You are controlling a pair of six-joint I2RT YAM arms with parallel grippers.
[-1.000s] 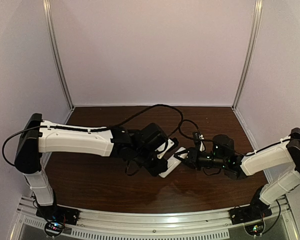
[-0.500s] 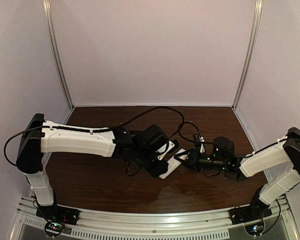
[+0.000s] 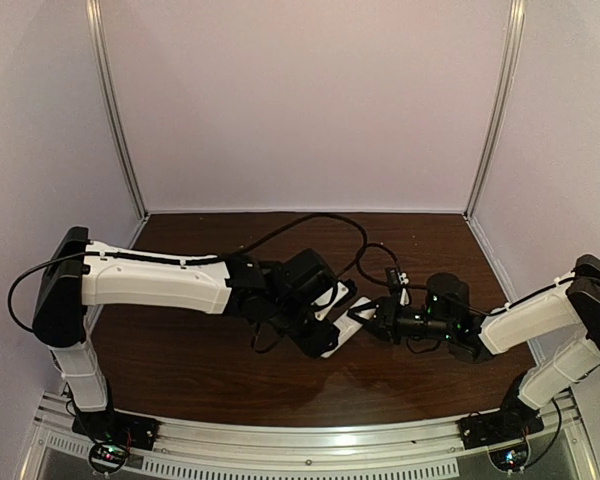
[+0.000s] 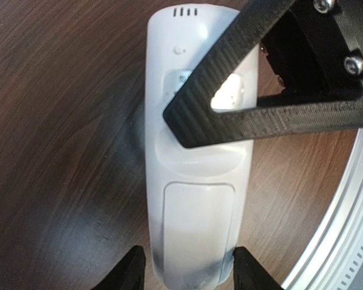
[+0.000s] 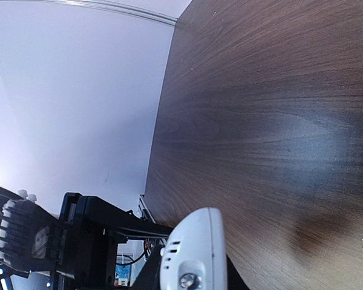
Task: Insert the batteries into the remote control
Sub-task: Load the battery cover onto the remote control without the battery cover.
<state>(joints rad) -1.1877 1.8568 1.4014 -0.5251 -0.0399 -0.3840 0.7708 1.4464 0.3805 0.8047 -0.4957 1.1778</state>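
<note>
The white remote control (image 4: 199, 199) lies back side up over the wooden table, its rear cover closed. My right gripper (image 5: 190, 272) is shut on the remote's slotted end (image 5: 193, 254), and its black fingers (image 4: 254, 115) cross the remote in the left wrist view. My left gripper (image 4: 187, 275) is open, one fingertip on each side of the remote's near end with slight gaps. From above, the left gripper (image 3: 315, 325) and right gripper (image 3: 365, 315) meet at the remote (image 3: 338, 325) in mid-table. The batteries are out of view.
A metal rail (image 4: 345, 223) runs along the table's near edge, close to the remote. Black cables (image 3: 330, 220) loop over the table behind the two wrists. White walls (image 3: 300, 100) enclose the back and sides.
The left gripper's jaws have spread apart, coming off the sides of the remote. Both arms have stayed almost where they were, and the right gripper keeps hold of the remote.
</note>
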